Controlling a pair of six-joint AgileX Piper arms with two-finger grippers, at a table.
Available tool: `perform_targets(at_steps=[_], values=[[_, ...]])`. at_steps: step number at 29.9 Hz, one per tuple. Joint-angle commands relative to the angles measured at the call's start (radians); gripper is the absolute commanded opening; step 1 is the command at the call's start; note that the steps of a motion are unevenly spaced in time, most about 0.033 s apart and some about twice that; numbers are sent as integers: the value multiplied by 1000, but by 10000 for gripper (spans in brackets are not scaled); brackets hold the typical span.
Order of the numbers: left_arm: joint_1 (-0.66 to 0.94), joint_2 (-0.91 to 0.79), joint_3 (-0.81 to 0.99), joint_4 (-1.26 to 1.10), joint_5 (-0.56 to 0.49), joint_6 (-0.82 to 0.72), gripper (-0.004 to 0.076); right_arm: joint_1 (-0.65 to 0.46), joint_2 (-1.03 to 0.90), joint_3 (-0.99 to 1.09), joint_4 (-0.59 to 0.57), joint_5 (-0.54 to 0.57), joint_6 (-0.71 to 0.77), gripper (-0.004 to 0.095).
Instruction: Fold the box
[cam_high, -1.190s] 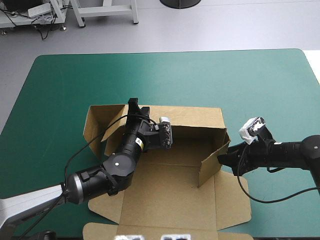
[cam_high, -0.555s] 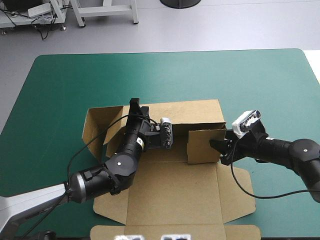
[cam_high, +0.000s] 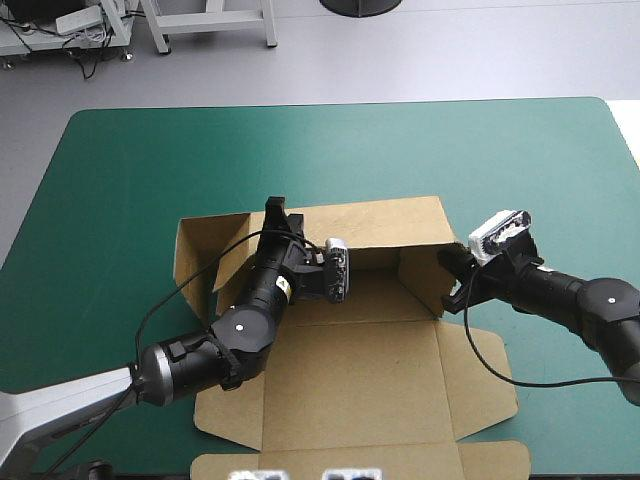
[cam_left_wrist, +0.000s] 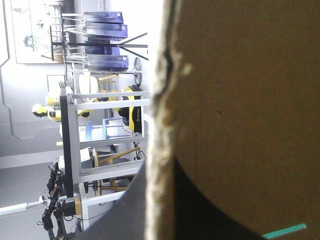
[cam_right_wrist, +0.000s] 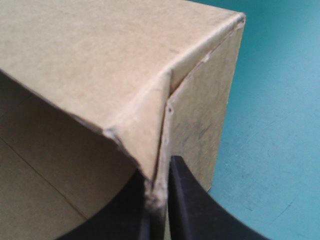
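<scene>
Brown box (cam_high: 350, 380) mid-table on teal-green cover (cam_high: 150, 160), flat lid panel nearest, reaching toward the near edge. Beyond that, right gripper (cam_high: 452, 265) pinching the raised right wall at its top corner, black fingers (cam_right_wrist: 187, 205) nearly closed on either side of the board. Left gripper (cam_high: 279, 212) clamped likewise over the far wall's upper edge, near its left end. Far wall upright, left flap splayed outward.

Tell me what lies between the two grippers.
In the high view, the stretch is filled by the raised far wall of the box. The left gripper pinches that wall near its left end, and the right gripper pinches the right corner.
</scene>
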Motion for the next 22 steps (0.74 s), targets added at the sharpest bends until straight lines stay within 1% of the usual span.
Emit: perform_targets(at_steps=[1,5,7,9,12,14,16,18,22], values=[[-7,-33,-27,52,-14,-6,-10,1,-19,-28,60,-18,-16,-6],[-7,-32,-27,52,20,-6,-5,1,-19,-28,60,-14,-15,-4],[-5,-25,-27,52,51,-6,22,1,-19,-28,60,-10,-12,-4],[2,-16,-27,66,74,-6,78,1,-19,-28,60,-7,-12,-4],[4,-3,-27,87,78,-6,206,1,-19,-28,51,-7,14,-4],[4,-3,-27,90,38,-9,264,1,-15,-28,39,-12,41,-4],[0,-3,-29,88,-2,-19,274,1,0,-28,20,-18,85,-4],[-28,-3,-39,86,-11,-51,274,1,14,-28,9,-23,114,-4],[-125,-5,-75,80,21,-120,274,1,31,-28,13,-42,141,-4]])
